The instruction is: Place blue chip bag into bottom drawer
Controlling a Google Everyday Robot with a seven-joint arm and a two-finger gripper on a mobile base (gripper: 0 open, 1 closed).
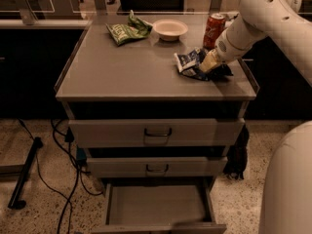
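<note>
The blue chip bag (187,61) is crumpled on the right side of the cabinet top (131,72), its left end lifted a little. My gripper (207,64) is on the bag's right part, with my white arm (253,18) reaching in from the upper right. The gripper appears shut on the bag. The bottom drawer (156,206) is pulled open at the foot of the cabinet and shows a plain grey inside with nothing in it.
A red soda can (214,29) stands just behind the bag. A white bowl (170,29) and a green chip bag (127,30) lie at the back. The two upper drawers (156,131) are closed. Cables (63,179) lie on the floor at left.
</note>
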